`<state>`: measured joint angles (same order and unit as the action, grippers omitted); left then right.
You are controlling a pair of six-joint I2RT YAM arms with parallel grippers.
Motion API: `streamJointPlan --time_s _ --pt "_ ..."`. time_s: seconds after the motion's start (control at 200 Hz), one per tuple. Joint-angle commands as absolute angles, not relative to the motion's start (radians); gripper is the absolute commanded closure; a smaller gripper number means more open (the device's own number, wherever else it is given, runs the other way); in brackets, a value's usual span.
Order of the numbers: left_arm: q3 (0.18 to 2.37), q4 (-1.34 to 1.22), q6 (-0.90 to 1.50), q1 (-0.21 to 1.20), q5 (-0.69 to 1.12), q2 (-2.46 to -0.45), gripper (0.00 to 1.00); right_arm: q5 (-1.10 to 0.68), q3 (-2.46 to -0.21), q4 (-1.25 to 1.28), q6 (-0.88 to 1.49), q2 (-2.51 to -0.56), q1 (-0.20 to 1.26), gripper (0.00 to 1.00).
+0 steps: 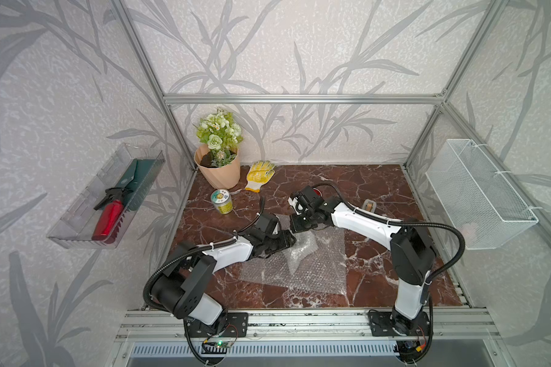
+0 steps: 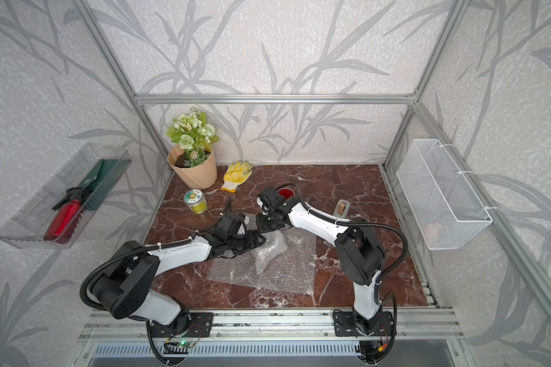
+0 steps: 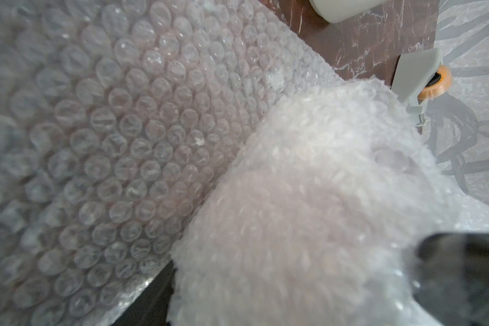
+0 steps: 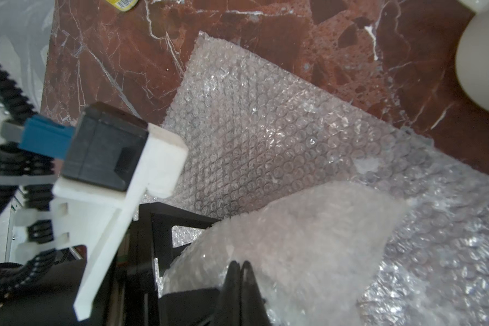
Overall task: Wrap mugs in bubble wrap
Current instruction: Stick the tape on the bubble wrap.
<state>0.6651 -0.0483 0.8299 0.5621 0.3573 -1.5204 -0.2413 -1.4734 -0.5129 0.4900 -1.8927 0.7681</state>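
Folding step: right gripper [image 4: 242, 265] clamps a bubble wrap [image 4: 266, 127] flap (left gripper [image 1: 288, 241] state cannot be told); next, draw flap across.

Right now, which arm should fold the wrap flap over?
Right, likely. The right end effector is shut on a raised flap of the wrap; the left end effector sits beside it, grip unclear.
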Motion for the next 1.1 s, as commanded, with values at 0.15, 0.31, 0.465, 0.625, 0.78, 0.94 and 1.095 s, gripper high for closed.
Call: streamJointPlan --time_s 0.15,0.31,0.465,0.625,0.78,0.94,1.095 --pt "0.649 0.072 0.823 0.57 0.332 -1.537 0.31 -0.228 -1.47 -0.465 0.52 -1.923 0.755 1.0" --pt "0.649 0.072 0.824 0.569 0.332 -1.535 0.31 -0.2 -1.485 -0.497 0.517 -1.952 0.755 1.0" --pt "0.65 0.074 0.824 0.57 0.331 -1.535 0.31 -0.181 -1.476 -0.521 0.523 -1.941 0.752 1.0" --pt "0.646 0.083 0.823 0.569 0.328 -1.519 0.31 -0.193 -1.472 -0.499 0.524 -1.847 0.744 1.0" --pt "0.65 0.088 0.826 0.57 0.331 -1.504 0.31 -0.128 -1.408 -0.468 0.52 -1.671 0.742 0.81" --pt "0.669 0.123 0.821 0.569 0.324 -1.469 0.31 -0.016 -1.277 -0.487 0.528 -1.537 0.742 0.69" --pt "0.69 0.164 0.814 0.569 0.326 -1.432 0.3 0.001 -1.178 -0.513 0.532 -1.468 0.744 0.64"
